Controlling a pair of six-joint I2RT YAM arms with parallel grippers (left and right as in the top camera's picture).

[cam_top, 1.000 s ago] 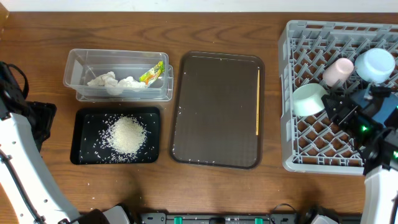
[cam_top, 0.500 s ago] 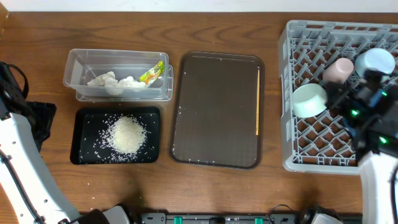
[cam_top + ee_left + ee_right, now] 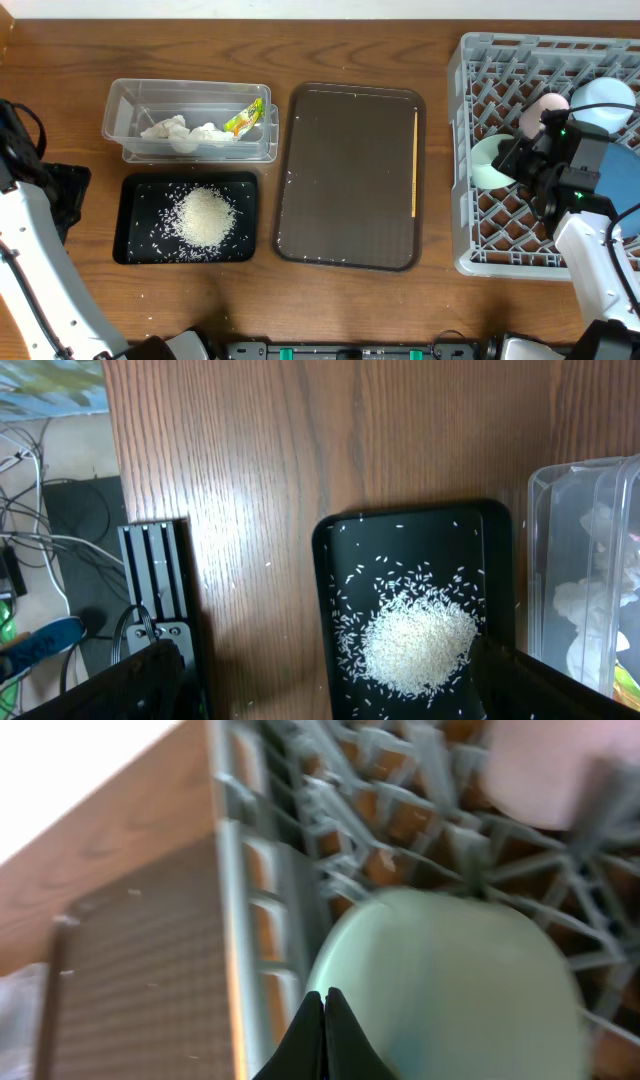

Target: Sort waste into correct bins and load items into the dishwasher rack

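The grey dishwasher rack (image 3: pixel 462 150) at the right holds a mint green dish (image 3: pixel 488 162), a pink cup (image 3: pixel 545 108) and a light blue bowl (image 3: pixel 606 98). My right gripper (image 3: pixel 512 156) hangs over the rack, shut and empty. In the right wrist view its tips (image 3: pixel 325 996) meet at the mint dish's (image 3: pixel 450 990) left rim. A thin wooden stick (image 3: pixel 415 160) lies on the brown tray (image 3: pixel 350 180). Rice (image 3: pixel 205 215) sits in the black tray (image 3: pixel 135 215). Tissue wads (image 3: pixel 178 132) and a wrapper (image 3: pixel 245 118) lie in the clear tub (image 3: pixel 125 105). My left gripper (image 3: pixel 330 700) is open above the table, left of the black tray (image 3: pixel 340 560).
A dark blue shape (image 3: pixel 628 190) shows at the rack's right side, partly under my right arm. A few stray rice grains (image 3: pixel 290 178) lie by the brown tray's left edge. The table's left edge with cables and a black mount (image 3: pixel 160 590) shows in the left wrist view.
My right gripper has shut and moved left across the rack, from beside the dark blue shape to the mint dish. The left arm has not moved.
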